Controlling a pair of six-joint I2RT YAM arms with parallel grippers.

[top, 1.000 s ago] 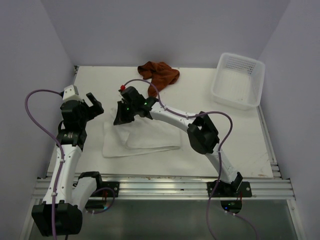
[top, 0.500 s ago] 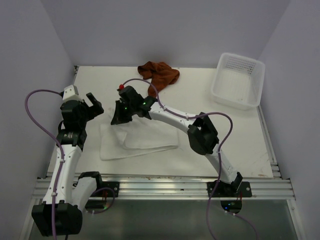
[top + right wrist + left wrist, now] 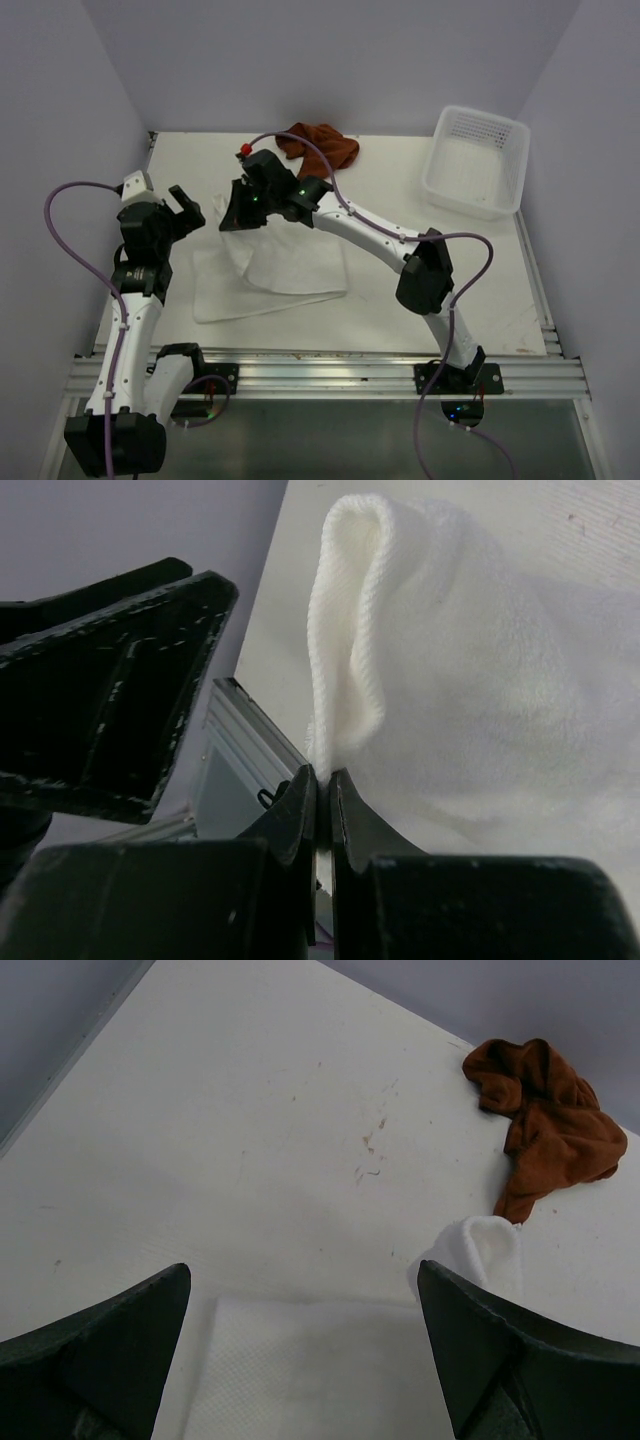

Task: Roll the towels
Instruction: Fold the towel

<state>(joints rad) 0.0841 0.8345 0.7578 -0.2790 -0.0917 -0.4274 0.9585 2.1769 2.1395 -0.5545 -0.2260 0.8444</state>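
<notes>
A white towel (image 3: 275, 278) lies flat on the table's left half. My right gripper (image 3: 240, 212) is shut on its far left corner and holds that corner up off the table, so the cloth rises in a fold (image 3: 350, 630) from the closed right gripper (image 3: 323, 776). My left gripper (image 3: 188, 211) hovers open just left of the lifted corner, with nothing between its fingers. In the left wrist view the left gripper (image 3: 303, 1278) looks over the white towel's (image 3: 320, 1380) far edge and the raised corner (image 3: 480, 1250). A crumpled rust-brown towel (image 3: 318, 146) (image 3: 545, 1125) lies at the table's back.
A white perforated basket (image 3: 478, 160) stands at the back right corner. Walls close in the table at the left, back and right. An aluminium rail (image 3: 330, 375) runs along the near edge by the arm bases.
My right gripper has moved away from the bases and slightly left with the towel corner, lifting it. The white towel has shifted left and its fold is still there. The left gripper stays open.
</notes>
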